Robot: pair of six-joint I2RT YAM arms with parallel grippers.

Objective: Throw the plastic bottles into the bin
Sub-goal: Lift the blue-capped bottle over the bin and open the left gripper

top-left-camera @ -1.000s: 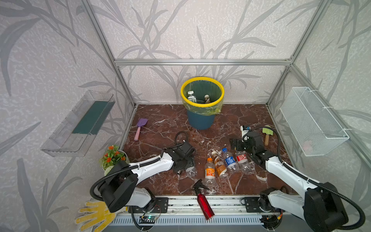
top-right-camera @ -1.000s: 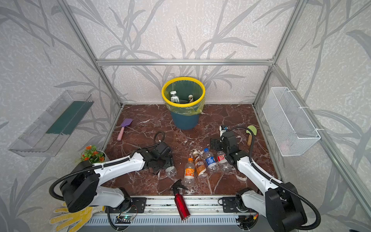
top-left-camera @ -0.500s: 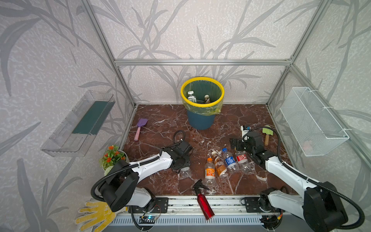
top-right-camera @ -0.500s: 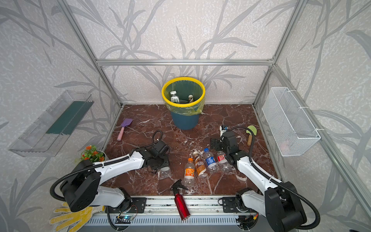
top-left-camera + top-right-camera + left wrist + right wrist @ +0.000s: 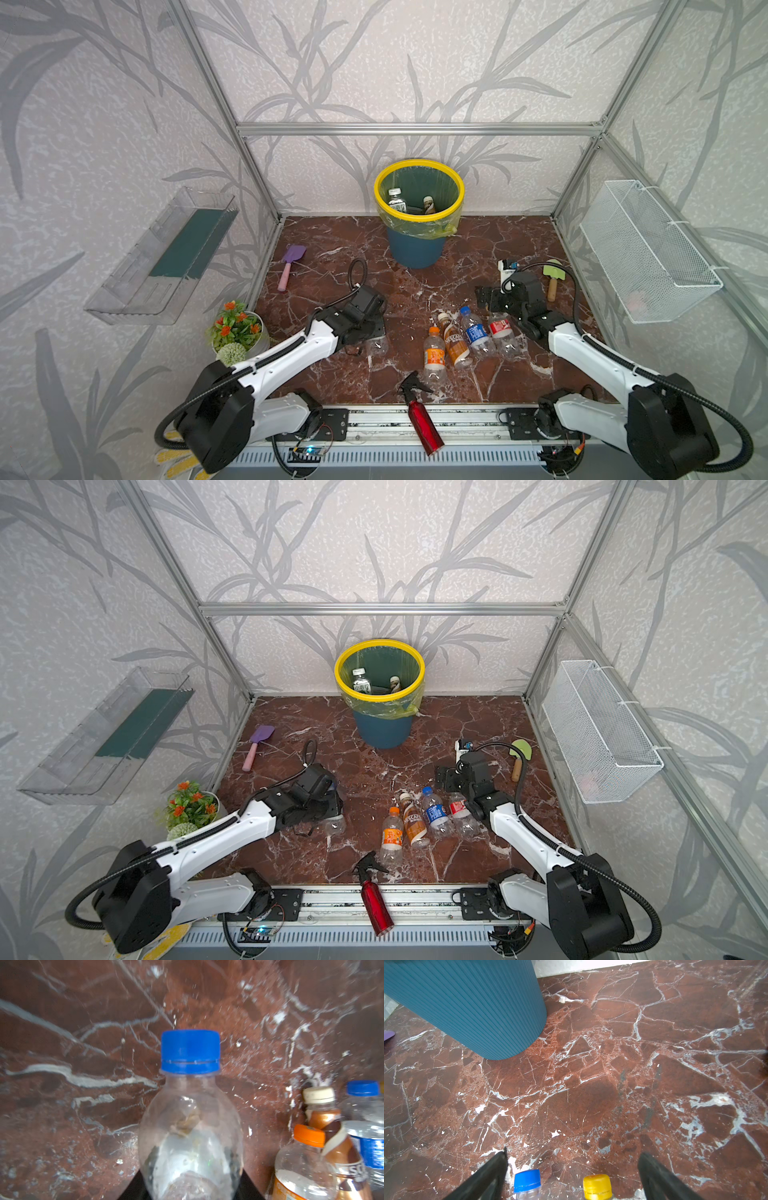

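Left gripper (image 5: 191,1176): fingers (image 5: 133,1188) clamped on the body of a clear bottle (image 5: 190,1126), cap end pointing away from the wrist. In a top view that bottle (image 5: 376,344) sat left of centre on the surface, toward the front edge. Couldn't tell whether it was off the surface yet. Right gripper (image 5: 572,1167): fingers (image 5: 488,1174) wide apart, nothing gripped, poised over a blue cap (image 5: 527,1183) and a yellow cap (image 5: 597,1185) poking in between them.

Those caps looked to belong to the row right of centre, near the front edge. Row count was four bottles lying side by side, touching or nearly: orange-capped bottle (image 5: 434,353), coffee bottle (image 5: 455,340), blue-label bottle (image 5: 476,332), red-label bottle (image 5: 500,332).

Bin (image 5: 413,251) stood at the middle of the back edge, well apart from both grippers. Two bottles showed inside: white-capped bottle (image 5: 397,199) and brown bottle (image 5: 428,204). The bottom of the bin was hidden, so maybe more.

Progress, my read: two of seven visible bottles binned, one in hand and ready to carry, four untouched — five left.

Rest, counted: one red spray bottle (image 5: 419,415) over the front edge; two trowels — purple trowel (image 5: 289,266) by the left edge, green trowel (image 5: 552,276) by the right edge; one potted plant (image 5: 235,328) at the front-left corner; one wire basket (image 5: 648,257) on the right wall; one clear tray (image 5: 166,257) on the left wall. One small white piece on the right gripper, its own camera mount.
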